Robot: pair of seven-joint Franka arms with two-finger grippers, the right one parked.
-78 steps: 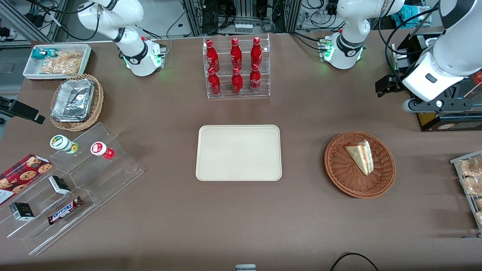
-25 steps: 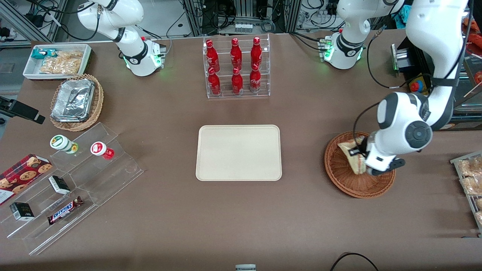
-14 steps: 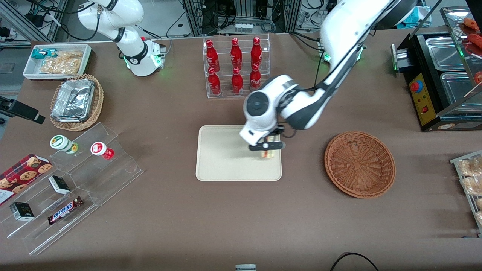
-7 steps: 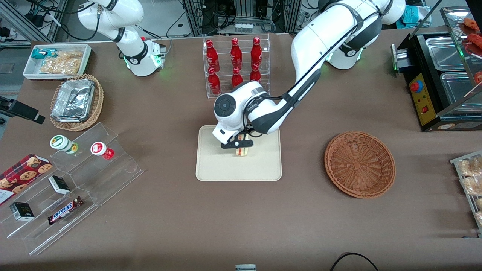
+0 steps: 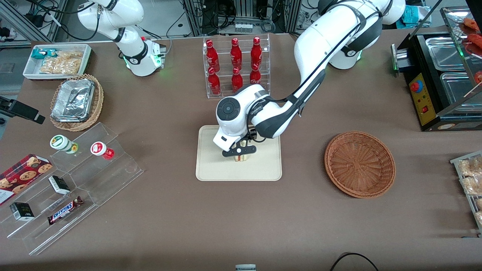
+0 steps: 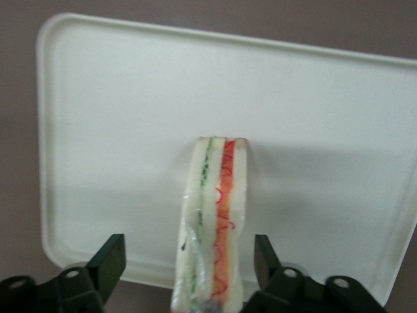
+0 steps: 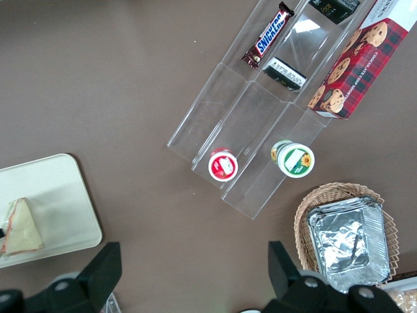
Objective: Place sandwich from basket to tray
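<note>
The sandwich [image 5: 241, 157] stands on its edge on the cream tray [image 5: 211, 165], near the tray's middle. Its red and green filling lines show in the left wrist view [image 6: 215, 215]. My left gripper [image 5: 240, 151] is above the sandwich, clear of it. In the left wrist view the gripper [image 6: 189, 253] is open, with a gap between each black finger [image 6: 111, 257] and the bread. The reddish-brown wicker basket [image 5: 359, 163] sits toward the working arm's end of the table with nothing in it. The right wrist view also shows the sandwich [image 7: 19, 229] on the tray [image 7: 62, 195].
A clear rack of red bottles [image 5: 236, 67] stands farther from the camera than the tray. A clear stepped shelf [image 5: 71, 180] with snacks and a tan basket with a foil container [image 5: 75, 101] lie toward the parked arm's end. A black warmer [image 5: 440, 79] stands past the basket.
The gripper carried the sandwich from the basket over to the tray. In the last half second it opened, rose off the sandwich and came nearer the camera over the tray.
</note>
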